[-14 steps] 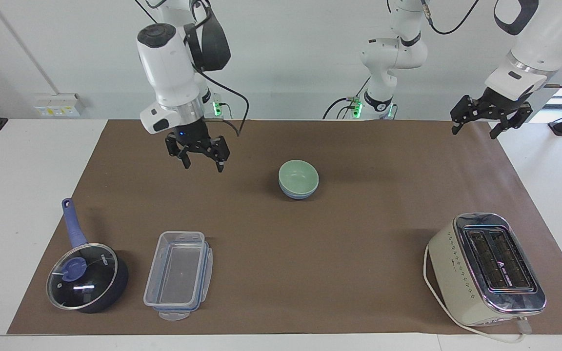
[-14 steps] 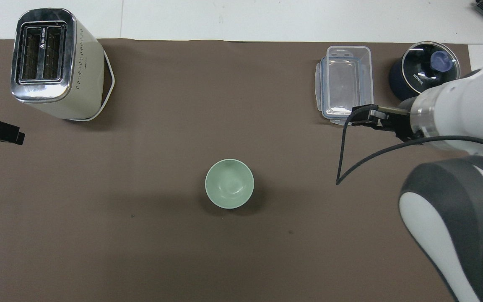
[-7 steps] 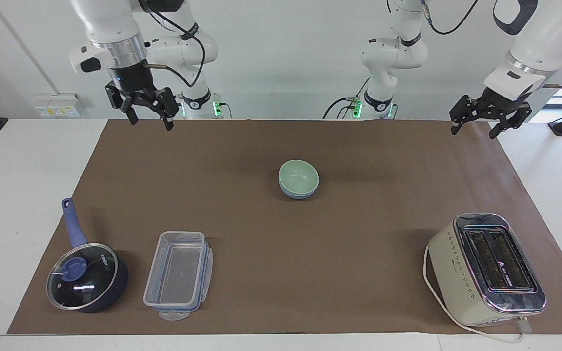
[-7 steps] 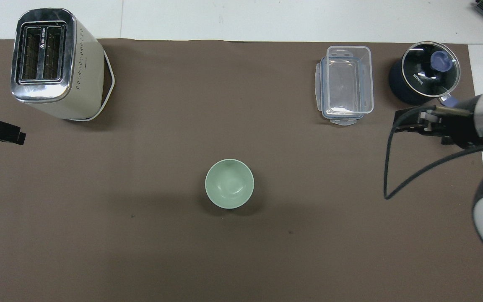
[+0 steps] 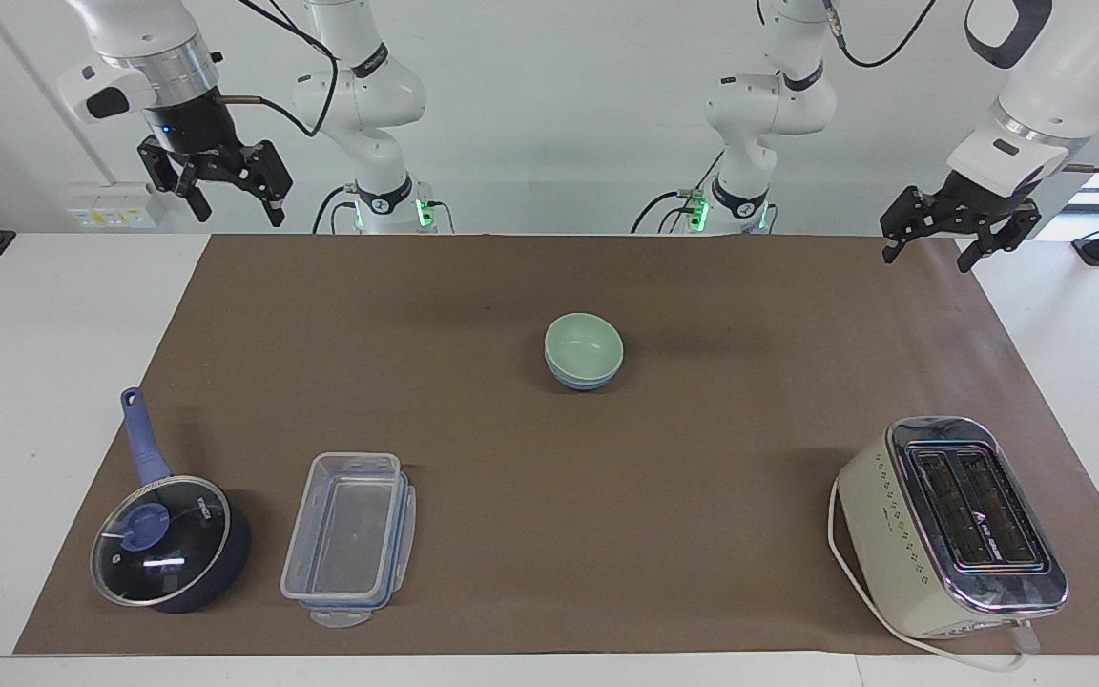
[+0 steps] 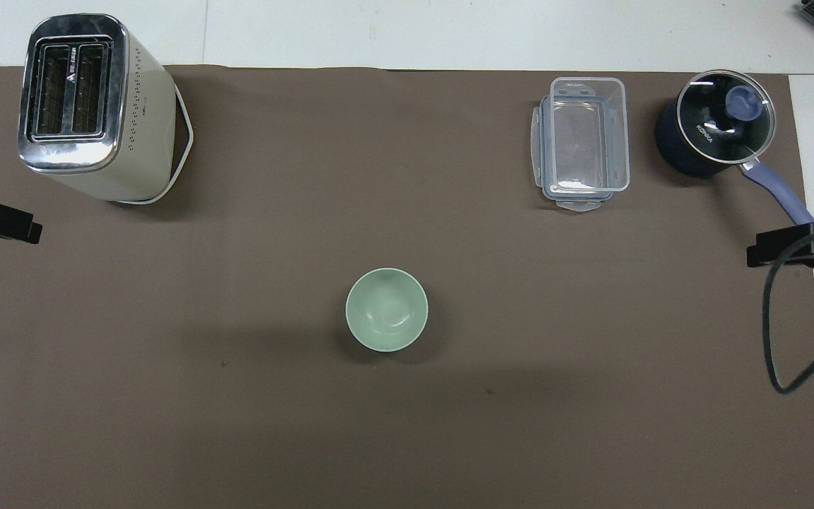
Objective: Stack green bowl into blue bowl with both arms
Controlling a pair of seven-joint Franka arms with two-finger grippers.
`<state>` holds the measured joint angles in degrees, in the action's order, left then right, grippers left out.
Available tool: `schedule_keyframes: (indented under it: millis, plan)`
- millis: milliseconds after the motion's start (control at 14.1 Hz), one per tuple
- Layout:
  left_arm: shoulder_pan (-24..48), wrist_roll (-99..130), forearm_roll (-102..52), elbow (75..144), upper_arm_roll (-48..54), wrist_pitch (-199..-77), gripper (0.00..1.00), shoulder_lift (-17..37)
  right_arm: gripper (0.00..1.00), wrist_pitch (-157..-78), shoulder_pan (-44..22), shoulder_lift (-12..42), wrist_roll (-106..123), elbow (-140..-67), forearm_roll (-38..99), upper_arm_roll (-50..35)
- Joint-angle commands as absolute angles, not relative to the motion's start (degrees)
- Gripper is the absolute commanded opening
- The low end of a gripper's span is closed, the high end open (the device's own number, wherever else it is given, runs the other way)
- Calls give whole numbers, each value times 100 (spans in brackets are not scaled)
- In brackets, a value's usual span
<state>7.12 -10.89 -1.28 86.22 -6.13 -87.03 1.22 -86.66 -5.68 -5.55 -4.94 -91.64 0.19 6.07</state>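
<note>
Green bowl (image 5: 584, 342) seated in blue bowl (image 5: 584, 379); right claw (image 5: 222, 183) withdrawn up to worktop corner, wide, empty; left claw (image 5: 960, 227) parked, wide; stack judged complete

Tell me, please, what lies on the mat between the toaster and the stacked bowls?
Nothing: in the overhead view only bare brown mat runs from the toaster to the green bowl, which sits in the blue bowl. The facing view agrees.
</note>
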Motion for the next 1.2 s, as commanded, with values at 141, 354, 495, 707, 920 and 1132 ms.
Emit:
schedule_keyframes:
  millis: [141, 354, 495, 707, 920, 1132]
  plan:
    - [677, -1072, -44, 8675, -580, -8710, 100, 35, 100, -8684, -422, -642, -343, -9229, -44, 633]
    - [677, -1072, -44, 8675, -580, -8710, 100, 35, 100, -8614, -492, -502, -238, -9028, -158, 615]
    - [677, -1081, -44, 8675, -580, -8710, 100, 35, 100, -8674, -440, -387, -202, -8833, -168, 589]
    - [677, -1081, -44, 8675, -580, -8701, 100, 35, 100, -8631, -518, -439, -237, -8921, -88, 563]
    - [668, -1072, -44, 8675, -580, -8701, 100, 35, 100, -8631, -519, -448, -229, -8921, -79, 545]
    - [668, -1081, -44, 8675, -580, -8710, 100, 35, 100, -8631, -466, -439, -229, -8921, -88, 580]
